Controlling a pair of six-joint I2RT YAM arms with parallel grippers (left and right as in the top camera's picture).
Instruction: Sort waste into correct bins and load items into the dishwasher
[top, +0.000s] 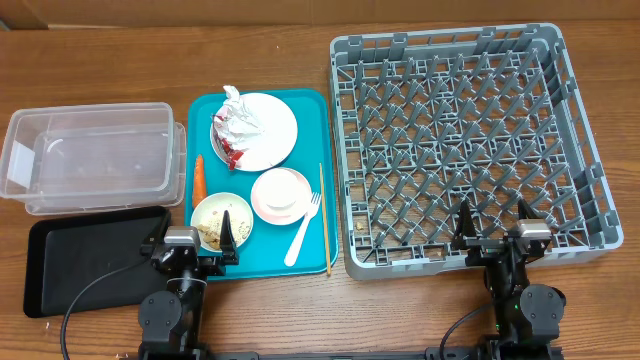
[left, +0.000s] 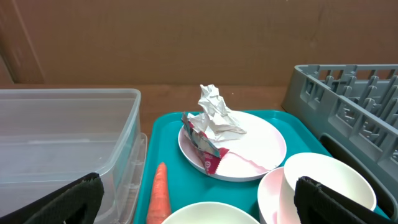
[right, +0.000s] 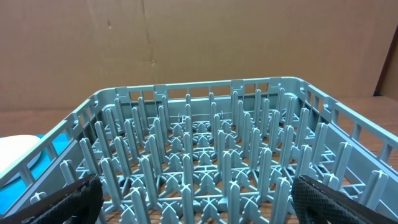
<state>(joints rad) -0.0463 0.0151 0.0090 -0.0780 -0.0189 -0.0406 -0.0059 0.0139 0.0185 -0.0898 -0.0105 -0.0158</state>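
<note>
Left gripper (top: 196, 243) and right gripper (top: 494, 236) are both sitting low at the near side, pointing forward, arms folded, jaws spreading wide apart.

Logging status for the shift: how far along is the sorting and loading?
Done: nothing visible; the dish rack, clear tub and black tray hold nothing. In hand: nothing; left gripper and right gripper are open. Left: paper, wrapper, carrot, scraps bowl, cup, plate, fork and chopstick all sit on the teal tray.

Bright, even light; perhaps slight blur.
</note>
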